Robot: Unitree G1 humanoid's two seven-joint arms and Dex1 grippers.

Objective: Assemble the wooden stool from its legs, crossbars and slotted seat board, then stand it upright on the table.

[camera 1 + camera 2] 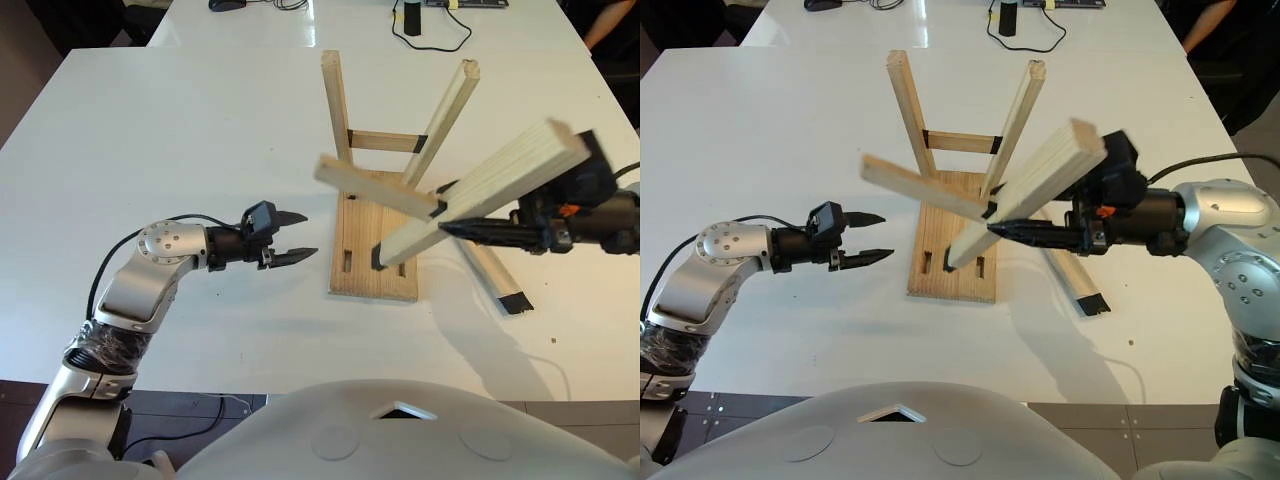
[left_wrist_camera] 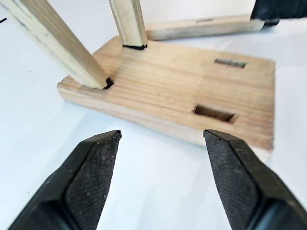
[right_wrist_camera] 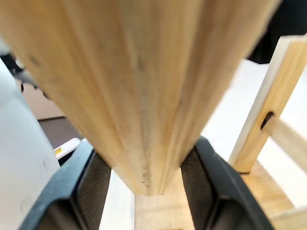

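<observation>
Seat board point(image 1: 375, 285) lies flat on the white surface point(image 1: 180, 130), centre frame. Two legs point(image 1: 335, 100) stand in its upper slots, joined by a crossbar point(image 1: 385, 141). Right pincer point(image 1: 460, 228) is clamped on a third leg point(image 1: 500, 180), tilted, its lower end over the lower slots. Left pincer point(image 1: 308, 234) is spread wide and holds nothing, left of the board. A loose piece point(image 1: 495, 275) lies to the right of the board.

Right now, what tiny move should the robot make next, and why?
Probably tip the leg held by the right gripper more upright and ease its lower end into an empty slot of the seat board. The leg hangs tilted above the board, two near slots are open, and the left gripper hovers open beside it.
</observation>
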